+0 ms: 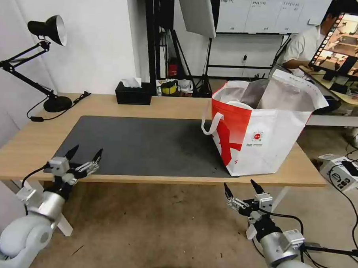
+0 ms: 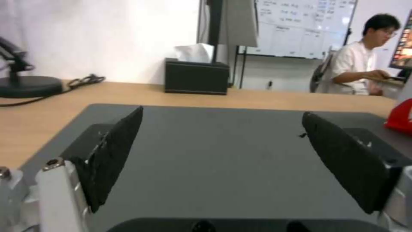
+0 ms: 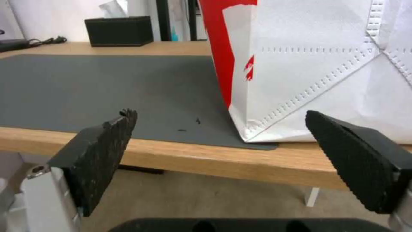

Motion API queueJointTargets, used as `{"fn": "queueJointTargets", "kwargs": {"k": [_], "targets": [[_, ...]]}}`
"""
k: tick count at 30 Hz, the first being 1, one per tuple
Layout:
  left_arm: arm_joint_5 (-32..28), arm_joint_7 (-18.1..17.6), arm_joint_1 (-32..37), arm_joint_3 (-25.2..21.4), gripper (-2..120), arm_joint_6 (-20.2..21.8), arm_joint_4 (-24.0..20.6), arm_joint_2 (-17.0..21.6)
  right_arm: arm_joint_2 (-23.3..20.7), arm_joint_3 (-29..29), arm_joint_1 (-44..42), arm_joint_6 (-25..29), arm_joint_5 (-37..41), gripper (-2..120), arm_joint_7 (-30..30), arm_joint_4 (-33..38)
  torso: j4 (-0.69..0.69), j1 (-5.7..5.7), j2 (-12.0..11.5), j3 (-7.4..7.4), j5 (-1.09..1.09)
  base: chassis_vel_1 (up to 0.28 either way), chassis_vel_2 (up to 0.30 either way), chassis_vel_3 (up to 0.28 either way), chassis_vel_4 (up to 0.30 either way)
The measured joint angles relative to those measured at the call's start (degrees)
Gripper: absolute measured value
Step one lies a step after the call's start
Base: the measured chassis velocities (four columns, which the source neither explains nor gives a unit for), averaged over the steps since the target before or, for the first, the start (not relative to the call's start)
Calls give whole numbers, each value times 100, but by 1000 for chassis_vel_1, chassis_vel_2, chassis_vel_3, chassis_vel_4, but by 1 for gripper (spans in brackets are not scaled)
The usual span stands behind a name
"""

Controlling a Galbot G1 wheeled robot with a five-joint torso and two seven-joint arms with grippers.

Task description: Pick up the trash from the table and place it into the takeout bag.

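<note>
The takeout bag (image 1: 262,133), white and red with a foil lining, stands open on the right end of the table (image 1: 32,139), half on the dark grey mat (image 1: 147,144). No trash shows on the table; a white tub shows inside the bag. My left gripper (image 1: 86,151) hovers open and holding nothing at the table's front left edge, over the mat's near corner (image 2: 222,112). My right gripper (image 1: 240,185) hangs open and holding nothing just below the front edge, in front of the takeout bag's (image 3: 317,64) bottom corner (image 3: 220,112).
A black tissue box (image 1: 133,93) sits at the table's back edge, with a black desk lamp (image 1: 50,100) and its cable at the back left. A light stand is behind the table. Cables and a small device (image 1: 341,168) lie on the floor at right.
</note>
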Motion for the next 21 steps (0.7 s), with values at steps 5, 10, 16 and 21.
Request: {"fn": "queueJointTargets", "kwargs": {"k": [5,10,16,21], "targets": [[102,170,407,-306,100,-199,45,-272,0,0,0,0,0,100,0,0,0,0,0,0,-1,0,0,0,0],[138,318,629,-410,100,-370,143,-441,0,0,0,0,0,100,0,0,0,0,0,0,-1,0,0,0,0],[205,425,729,-403,100,-452,201,-568,0,0,0,0,0,100,0,0,0,0,0,0,0,0,0,0,0],[251,443,736,-384,100,-452,202,-608,0,0,0,0,0,100,0,0,0,0,0,0,0,0,0,0,0]]}}
